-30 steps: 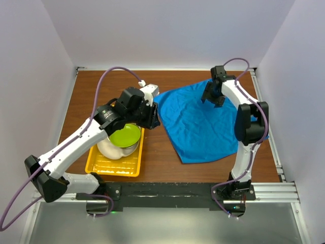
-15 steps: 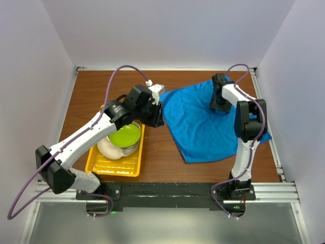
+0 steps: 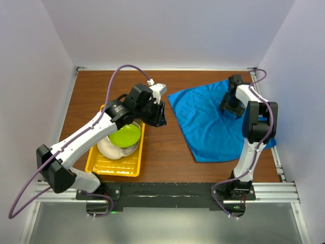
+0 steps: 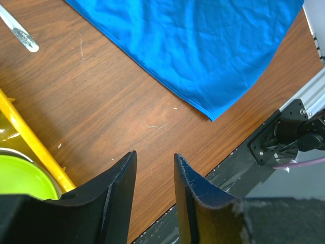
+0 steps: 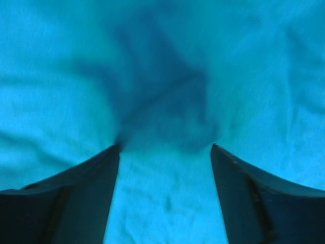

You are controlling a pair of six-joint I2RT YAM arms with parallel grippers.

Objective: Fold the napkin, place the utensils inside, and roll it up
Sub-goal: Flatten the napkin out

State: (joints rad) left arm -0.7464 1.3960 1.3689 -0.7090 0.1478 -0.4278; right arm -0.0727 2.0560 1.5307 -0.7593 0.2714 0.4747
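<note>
1 yellow tray (image 3: 109,165) sits at the left of the brown wooden tabletop (image 3: 162,152). Inside it lie a lime-green bowl (image 3: 125,136) and something white (image 3: 105,148), partly beneath the bowl. A black rail (image 3: 167,192) lines the near edge.

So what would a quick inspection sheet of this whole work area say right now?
Surface: brown wooden table, lightly scratched.
Job's things: blue napkin spread out and rumpled on the right; a slim silver utensil lies on bare wood apart from it, only partly in view.
Clutter: yellow tray on the left, holding a lime-green dish and something white.
End effectors: left end effector open and empty above bare wood; right end effector open, low over the napkin, contact unclear.
Cables: purple cable loops over the left arm; another at the right wrist.
Surroundings: white walls; metal rail at the near edge.
</note>
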